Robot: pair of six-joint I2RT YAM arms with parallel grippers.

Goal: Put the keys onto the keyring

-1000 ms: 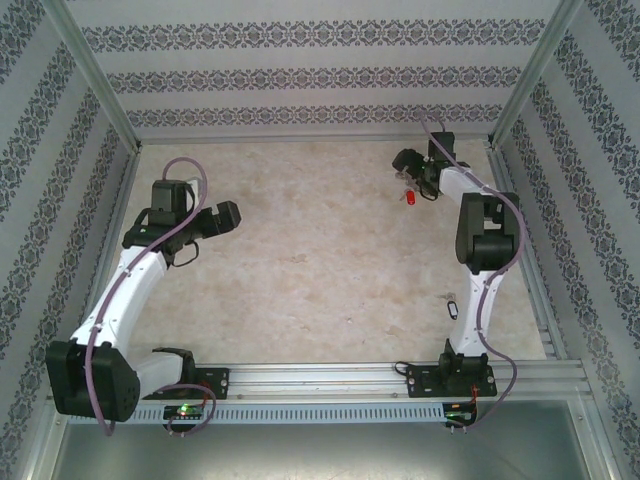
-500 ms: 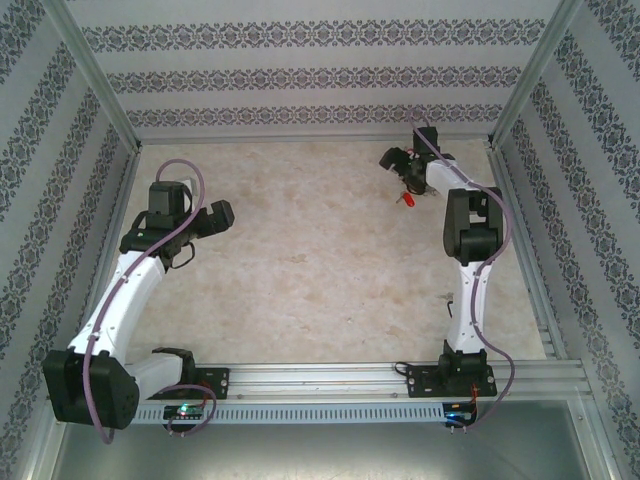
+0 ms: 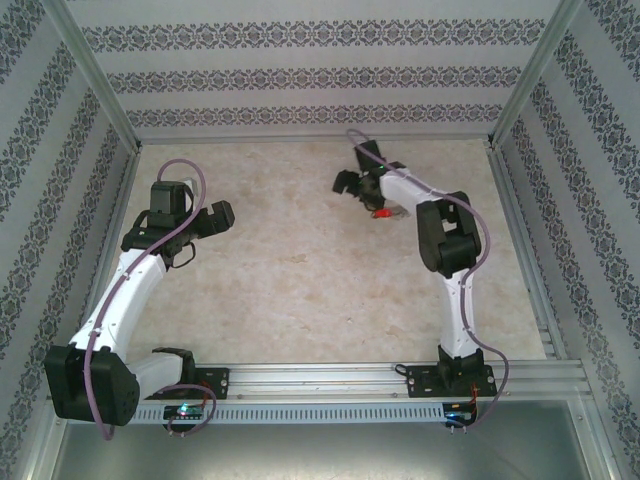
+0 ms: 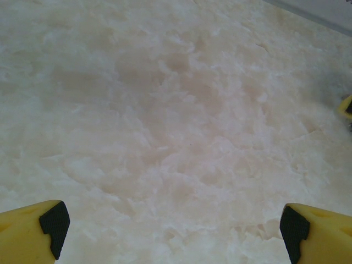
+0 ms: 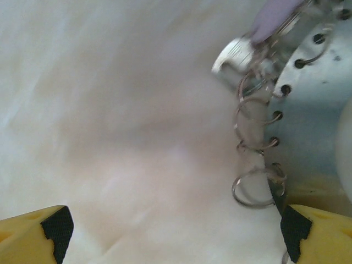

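Observation:
The keyring (image 5: 311,104), a flat silvery metal disc with small wire loops (image 5: 254,190) along its rim, lies at the right of the right wrist view. A silver key (image 5: 234,58) with a pale tag (image 5: 275,14) hangs on its upper loops. My right gripper (image 5: 176,231) is open over bare table, with the keyring beside its right fingertip (image 5: 300,234). From above, the right gripper (image 3: 348,184) is at the back middle, and a red key tag (image 3: 381,213) lies just below its wrist. My left gripper (image 3: 222,213) (image 4: 173,231) is open over bare table at the left.
The pale marbled tabletop (image 3: 300,280) is closed in by patterned walls and metal rails (image 3: 330,375) along the near edge. A small yellow piece (image 4: 346,107) shows at the right edge of the left wrist view.
My right arm has swung left from the back right corner toward the back middle. The red tag now shows further left and nearer. The left arm has stayed still.

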